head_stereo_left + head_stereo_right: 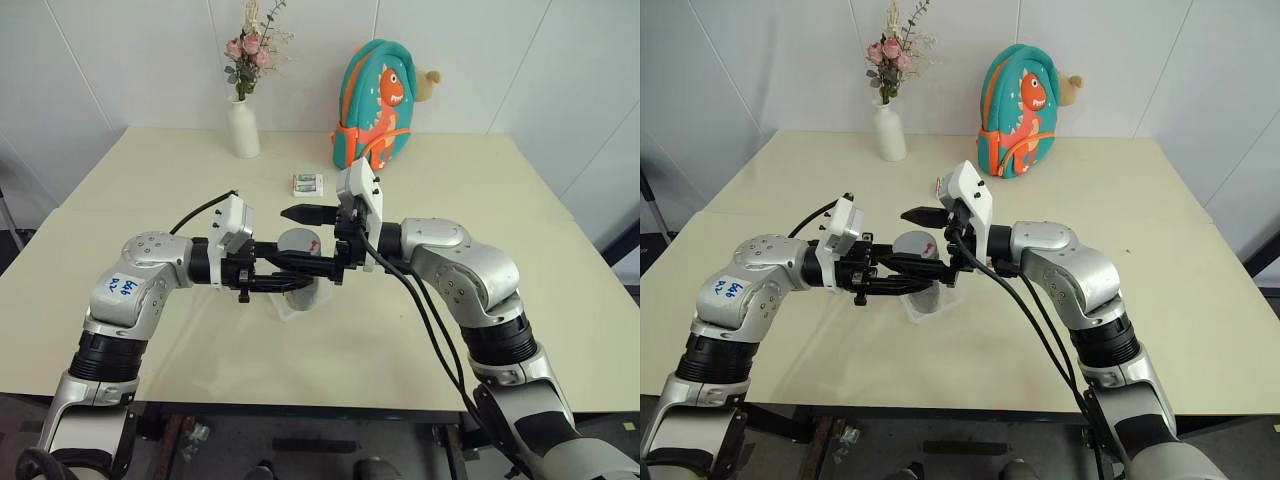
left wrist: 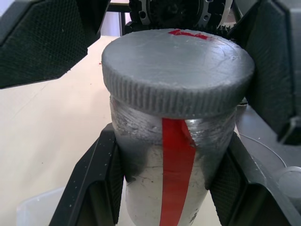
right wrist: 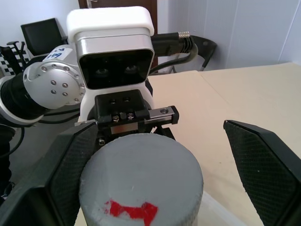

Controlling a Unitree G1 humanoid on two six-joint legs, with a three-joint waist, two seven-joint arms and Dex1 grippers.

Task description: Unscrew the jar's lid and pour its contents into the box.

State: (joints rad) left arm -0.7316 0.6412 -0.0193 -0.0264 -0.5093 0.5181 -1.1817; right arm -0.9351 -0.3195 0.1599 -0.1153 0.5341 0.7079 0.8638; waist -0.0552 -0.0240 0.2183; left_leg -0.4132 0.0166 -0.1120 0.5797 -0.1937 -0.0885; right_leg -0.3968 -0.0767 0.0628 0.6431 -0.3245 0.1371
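Setting: your robot is standing at a cream table (image 1: 520, 200) against a white wall, with a white vase of pink flowers (image 1: 242, 125) and a teal dinosaur backpack (image 1: 373, 103) sitting at the far edge.
Jar: you are looking at a small clear jar (image 2: 176, 179) with a red stripe, held upright in the air over the middle of the table, between the two arms.
Left gripper: your left gripper (image 2: 171, 188) is reaching in sideways and is clamped on the jar's body, one black finger (image 2: 96, 181) pressing on each side just under the cap.
Lid: the grey ribbed lid (image 2: 176, 70), marked with a red scrap on top, is sitting on the jar.
Right gripper: your right gripper (image 3: 155, 165) is coming in level from the opposite side with its fingers (image 3: 261, 162) spread wide, one on either side of the lid; whether either is touching it cannot be told.
Box: the clear plastic box (image 1: 298, 298) is lying on the table directly beneath the jar.
Packet: a small white-and-green packet (image 1: 307, 183) is lying farther back, in front of the backpack.
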